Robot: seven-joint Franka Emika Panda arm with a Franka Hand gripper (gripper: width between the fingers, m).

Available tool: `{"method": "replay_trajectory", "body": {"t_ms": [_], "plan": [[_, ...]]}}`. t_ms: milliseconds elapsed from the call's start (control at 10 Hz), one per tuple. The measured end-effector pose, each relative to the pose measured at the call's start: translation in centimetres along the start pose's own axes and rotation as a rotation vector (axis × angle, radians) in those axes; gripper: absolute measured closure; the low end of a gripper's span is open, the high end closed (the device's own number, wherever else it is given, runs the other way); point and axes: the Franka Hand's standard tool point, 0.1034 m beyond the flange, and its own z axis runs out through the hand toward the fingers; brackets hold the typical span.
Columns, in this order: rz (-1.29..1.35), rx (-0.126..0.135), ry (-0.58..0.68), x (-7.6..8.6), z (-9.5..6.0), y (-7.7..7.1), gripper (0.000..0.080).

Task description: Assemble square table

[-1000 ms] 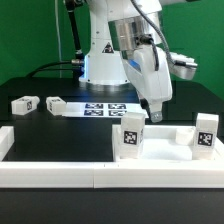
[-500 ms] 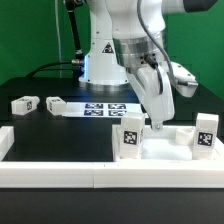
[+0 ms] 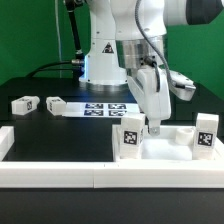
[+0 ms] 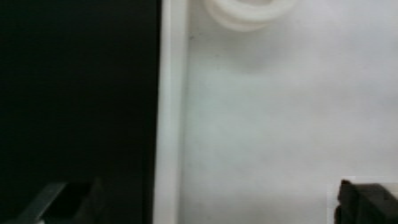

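The white square table top [image 3: 168, 150] lies at the exterior view's front right. Two tagged legs stand upright on it, one on its left side [image 3: 131, 136] and one on its right side [image 3: 206, 132]. Two more tagged legs lie loose on the black table at the left [image 3: 25, 103] [image 3: 55, 104]. My gripper [image 3: 157, 124] hangs low over the top, between the two standing legs. In the wrist view my gripper [image 4: 214, 205] is open and empty. One fingertip [image 4: 63, 200] is over the black table, the other [image 4: 370, 198] over the white top [image 4: 267, 110]. A round socket [image 4: 249, 15] shows.
The marker board [image 3: 105, 108] lies flat behind the table top, near the robot base. Long white border rails [image 3: 60, 172] run along the front and the left of the black work area.
The arm has lowered the gripper closer to the table top. The legs and the top have not moved.
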Motion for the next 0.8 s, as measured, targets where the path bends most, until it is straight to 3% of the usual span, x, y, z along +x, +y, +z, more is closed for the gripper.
{"method": "replay_trajectory", "body": {"t_ms": [200,500,600,700,800], "plan": [[-0.009,-0.013,-0.004,-0.7,0.6,0.4,0.0151],[-0.012,-0.051,-0.002,-0.3,1.8,1.1,0.0151],[-0.013,-0.049,-0.002,-0.3,1.7,1.0,0.0151],[-0.013,-0.050,-0.002,-0.3,1.8,1.0,0.0281],[-0.013,-0.050,-0.002,-0.3,1.8,1.0,0.0281]]}}
